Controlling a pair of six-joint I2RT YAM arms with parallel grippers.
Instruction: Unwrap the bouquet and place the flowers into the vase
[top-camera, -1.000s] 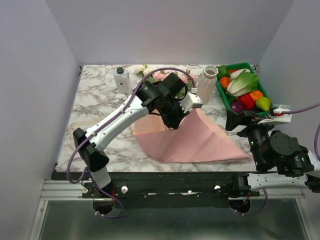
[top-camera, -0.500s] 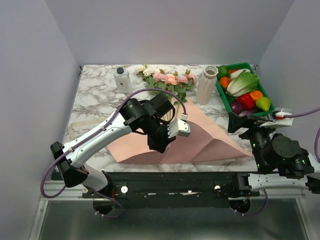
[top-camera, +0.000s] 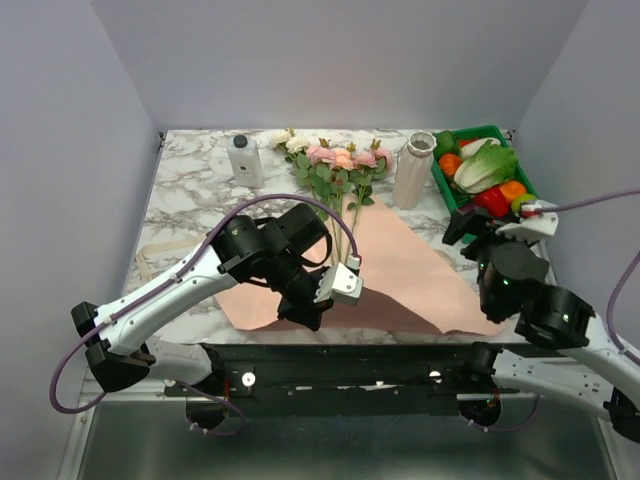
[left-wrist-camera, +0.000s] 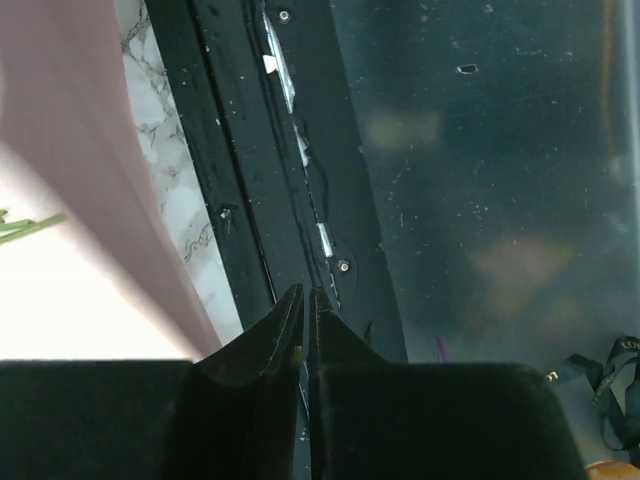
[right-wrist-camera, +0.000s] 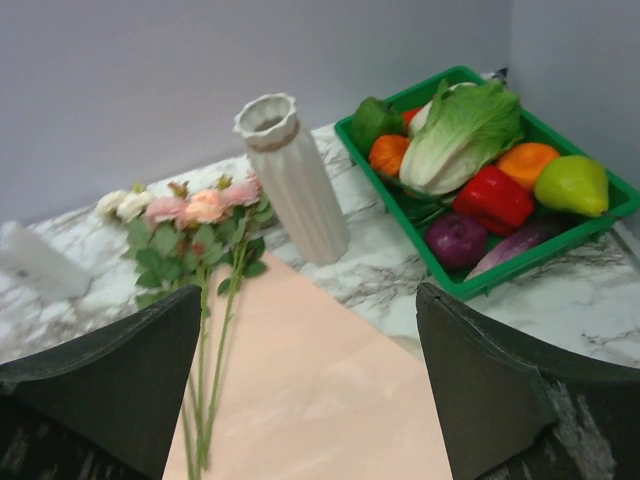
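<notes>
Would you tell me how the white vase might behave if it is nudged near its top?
The vase stands tall and slim on a narrow base, so it probably tips easily. Its ribbed sides may aid grip.

Even, soft light fills the top view. The left wrist view is dark, its pink paper (left-wrist-camera: 70, 200) glaring white; the right wrist view blurs slightly.

A white ribbed vase (right-wrist-camera: 295, 190) stands upright. Left of it lie roses (right-wrist-camera: 200, 240) (pink, peach, cream), stems on pink paper (right-wrist-camera: 320, 390). A green vegetable tray (right-wrist-camera: 392, 200) sits to its right.
</notes>
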